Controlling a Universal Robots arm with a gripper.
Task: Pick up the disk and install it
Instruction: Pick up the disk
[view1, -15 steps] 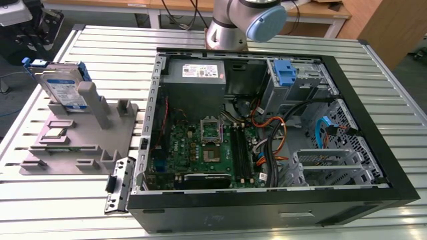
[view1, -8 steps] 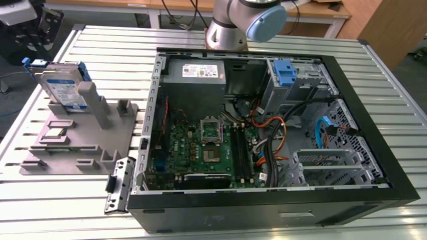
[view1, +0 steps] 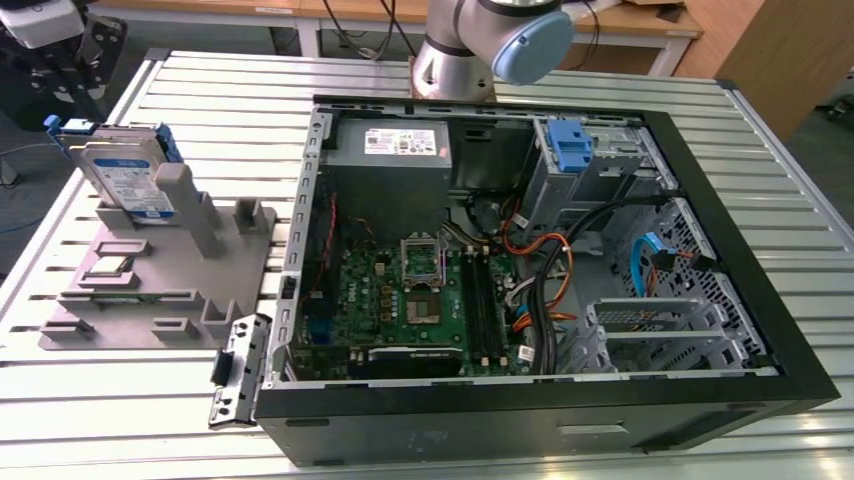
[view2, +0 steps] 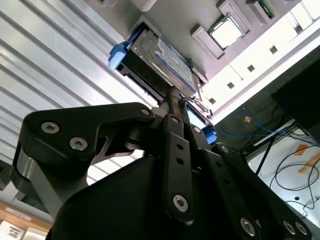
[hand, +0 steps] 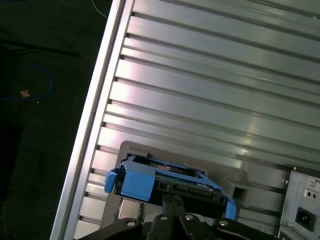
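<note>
The disk (view1: 130, 180) stands on edge in a slot of a grey holder block (view1: 160, 290) at the exterior view's left, its white-and-blue label facing the front. Blue rails run along its sides. In both wrist views my gripper (view2: 172, 95) (hand: 174, 200) points at the disk (view2: 165, 55) (hand: 165, 182), its black fingers drawn together at the tips with nothing between them. The tips sit right at the disk's near edge; I cannot tell whether they touch it.
An open computer case (view1: 747, 250) lies on the slatted aluminium table (view1: 774, 130), with a motherboard, cables, a grey power supply (view1: 400, 145) and a blue latch piece (view1: 570, 145) inside. A small chip (view1: 107, 265) rests on the holder block. The arm's base (view1: 467, 50) stands behind the case.
</note>
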